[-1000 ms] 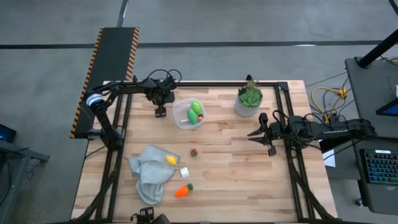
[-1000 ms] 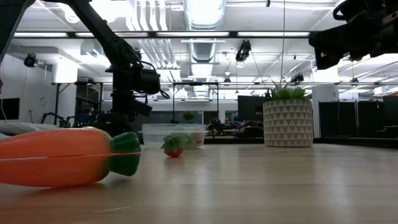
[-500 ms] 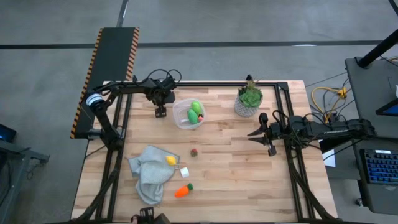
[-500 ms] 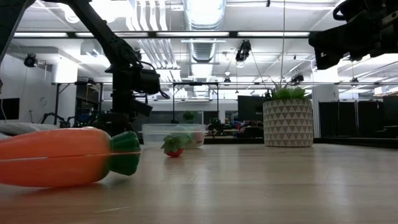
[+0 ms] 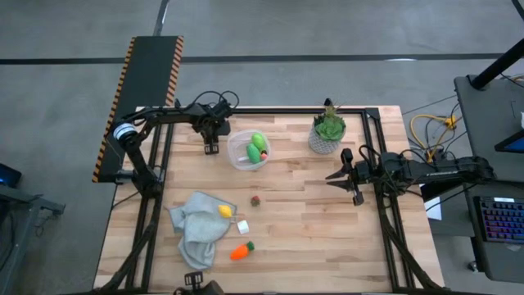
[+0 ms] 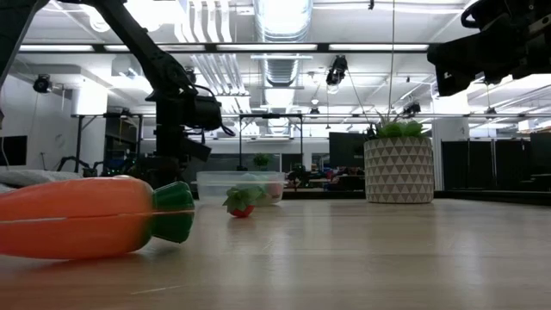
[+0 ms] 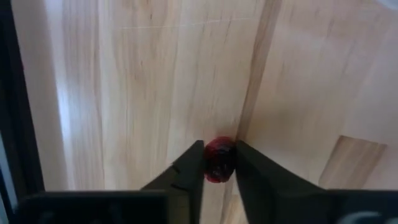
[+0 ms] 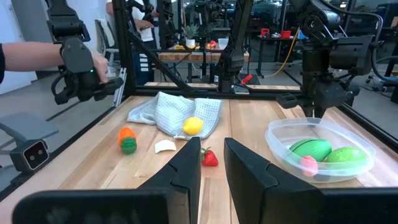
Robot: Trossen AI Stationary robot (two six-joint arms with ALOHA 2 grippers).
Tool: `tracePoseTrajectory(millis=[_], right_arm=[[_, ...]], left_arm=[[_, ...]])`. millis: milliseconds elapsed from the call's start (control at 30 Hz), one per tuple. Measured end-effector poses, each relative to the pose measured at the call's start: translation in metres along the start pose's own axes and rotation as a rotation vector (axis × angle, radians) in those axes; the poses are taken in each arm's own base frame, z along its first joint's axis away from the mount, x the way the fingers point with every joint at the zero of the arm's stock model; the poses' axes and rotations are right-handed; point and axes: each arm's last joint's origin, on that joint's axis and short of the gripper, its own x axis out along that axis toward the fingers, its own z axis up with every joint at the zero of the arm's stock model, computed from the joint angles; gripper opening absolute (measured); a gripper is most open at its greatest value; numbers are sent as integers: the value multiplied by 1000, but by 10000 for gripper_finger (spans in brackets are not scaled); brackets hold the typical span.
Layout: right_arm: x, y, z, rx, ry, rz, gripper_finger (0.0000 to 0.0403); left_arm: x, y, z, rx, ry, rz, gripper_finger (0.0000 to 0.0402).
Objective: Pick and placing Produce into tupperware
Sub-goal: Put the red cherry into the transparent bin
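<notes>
The clear tupperware [image 5: 250, 152] stands at the table's far middle with two green pieces [image 5: 256, 147] and a pink one [image 8: 308, 163] inside. Just left of it my left gripper [image 5: 211, 148] points down at the table, shut on a small dark red piece [image 7: 219, 159]. A strawberry [image 5: 255, 200], a lemon [image 5: 224, 211] lying on a grey cloth [image 5: 195, 229] and an orange carrot [image 5: 241, 251] lie nearer the front. My right gripper [image 5: 331, 177] hovers at the right with a narrow gap between its fingers [image 8: 186, 163] and nothing in it. My left gripper pinches the small dark red piece [image 7: 219, 167] between its two fingertips, one on each side. The fingers come from above, pointing down at the wood. Whether the piece rests on the table or is just off it, I cannot tell.
A potted plant [image 5: 328, 131] in a white patterned pot stands at the far right of the tupperware. A small white cube [image 5: 242, 226] lies between lemon and carrot. Black frame rails run along the table's edges. Beyond the table's front edge a person's hand [image 8: 93, 62] holds a dark device.
</notes>
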Motion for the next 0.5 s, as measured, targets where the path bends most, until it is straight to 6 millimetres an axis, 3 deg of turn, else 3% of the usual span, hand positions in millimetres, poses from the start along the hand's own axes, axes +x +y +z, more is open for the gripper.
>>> tracePoseTrajectory(millis=[133,500], right_arm=[[0,0,0,0,0,0,63],[0,0,0,0,-1,0,63]], left_arm=[[0,1,0,-1,-4,10,11],[-2,0,-1,-26,15,-3,4]])
